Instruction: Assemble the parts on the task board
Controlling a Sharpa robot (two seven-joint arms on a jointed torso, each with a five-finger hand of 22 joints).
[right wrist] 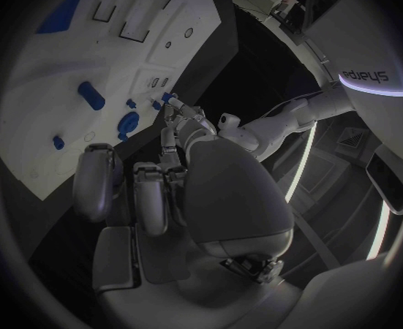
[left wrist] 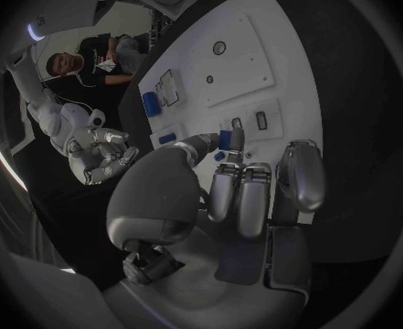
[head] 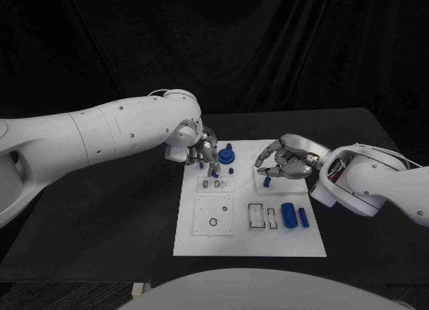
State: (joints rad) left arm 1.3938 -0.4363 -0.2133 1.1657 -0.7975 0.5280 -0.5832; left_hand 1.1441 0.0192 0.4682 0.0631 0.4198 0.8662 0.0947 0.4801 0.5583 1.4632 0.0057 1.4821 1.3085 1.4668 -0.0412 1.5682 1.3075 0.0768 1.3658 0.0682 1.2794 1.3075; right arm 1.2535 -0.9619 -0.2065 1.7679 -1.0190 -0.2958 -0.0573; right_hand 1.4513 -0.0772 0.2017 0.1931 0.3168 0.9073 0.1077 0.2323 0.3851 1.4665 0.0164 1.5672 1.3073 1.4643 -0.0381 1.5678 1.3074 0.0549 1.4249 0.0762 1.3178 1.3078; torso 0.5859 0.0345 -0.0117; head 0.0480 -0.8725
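Left hand [head: 197,147] is pinching a small blue part [left wrist: 227,140] over the upper left of the task board [head: 251,242], beside the round blue piece [head: 227,155]. Right hand [head: 287,161] is hovering with fingers curled; what it is holding, I cannot tell, though a blue peg [head: 266,181] is standing just below it. Likely mid-insertion; next move is calling for lining the part up with its slot. Blue cylinders [head: 289,215] are lying lower right on the board.
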